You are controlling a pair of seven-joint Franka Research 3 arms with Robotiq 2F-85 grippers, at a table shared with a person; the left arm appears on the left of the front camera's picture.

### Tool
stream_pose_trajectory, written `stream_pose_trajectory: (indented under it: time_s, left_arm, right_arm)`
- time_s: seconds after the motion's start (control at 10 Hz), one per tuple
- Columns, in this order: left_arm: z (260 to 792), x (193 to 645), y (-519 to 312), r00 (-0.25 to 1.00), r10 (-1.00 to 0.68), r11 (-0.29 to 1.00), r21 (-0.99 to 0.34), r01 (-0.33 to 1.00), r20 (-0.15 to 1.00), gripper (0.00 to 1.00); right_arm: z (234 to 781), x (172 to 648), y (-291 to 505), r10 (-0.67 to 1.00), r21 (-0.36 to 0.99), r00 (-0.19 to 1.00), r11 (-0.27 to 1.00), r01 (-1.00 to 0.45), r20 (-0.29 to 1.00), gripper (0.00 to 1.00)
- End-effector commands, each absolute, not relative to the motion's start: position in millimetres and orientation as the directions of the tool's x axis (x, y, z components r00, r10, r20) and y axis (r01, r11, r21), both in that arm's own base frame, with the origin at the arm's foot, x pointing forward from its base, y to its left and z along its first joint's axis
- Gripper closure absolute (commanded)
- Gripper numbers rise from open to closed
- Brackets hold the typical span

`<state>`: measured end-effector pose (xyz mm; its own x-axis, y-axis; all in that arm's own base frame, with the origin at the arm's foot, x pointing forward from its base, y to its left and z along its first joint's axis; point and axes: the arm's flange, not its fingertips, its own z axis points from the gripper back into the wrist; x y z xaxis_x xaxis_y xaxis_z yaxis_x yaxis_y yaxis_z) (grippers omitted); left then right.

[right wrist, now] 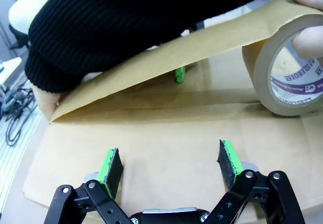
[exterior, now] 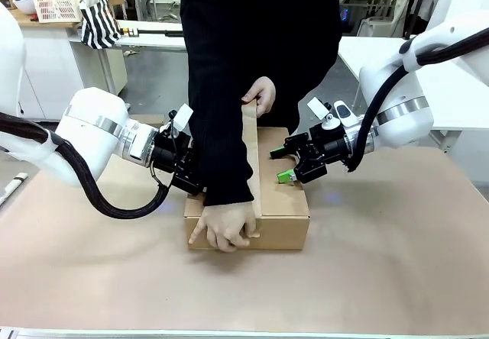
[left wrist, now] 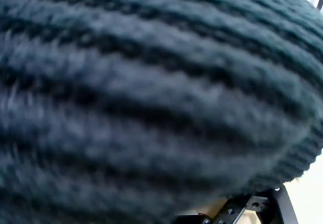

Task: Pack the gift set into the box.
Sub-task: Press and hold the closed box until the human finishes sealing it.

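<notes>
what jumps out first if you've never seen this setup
A person in a black sleeve leans over the closed cardboard box at mid-table, pulling brown tape from a roll along its top seam. The right gripper rests open on the box's right half, and the left gripper sits at the left side behind the arm.

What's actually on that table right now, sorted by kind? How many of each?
Cardboard box: 1
Roll of brown tape, with its strip stretched over the box: 1
Robot grippers: 2, the left gripper and the right gripper
Person's hands: 2, one hand pressing the tape end down, the other hand holding the roll
Total: 6
</notes>
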<state>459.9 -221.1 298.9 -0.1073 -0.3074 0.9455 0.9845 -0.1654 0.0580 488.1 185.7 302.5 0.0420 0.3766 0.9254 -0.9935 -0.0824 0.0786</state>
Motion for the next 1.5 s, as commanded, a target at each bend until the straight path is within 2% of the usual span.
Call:
stream_pose_trajectory:
  time_s: [0.0, 1.4]
  left_arm:
    - [294.5, 457.8, -220.7, -0.108, -0.316, -0.173, 0.054, 0.983, 0.943, 0.00]
    - [294.5, 457.8, -220.7, -0.108, -0.316, -0.173, 0.054, 0.983, 0.943, 0.00]
  right_arm:
    - [298.9, 487.0, 184.8, 0.381, 0.084, 0.047, -0.080, -0.993, 0.923, 0.00]
    - [298.9, 487.0, 184.8, 0.381, 0.084, 0.047, -0.080, -0.993, 0.923, 0.00]
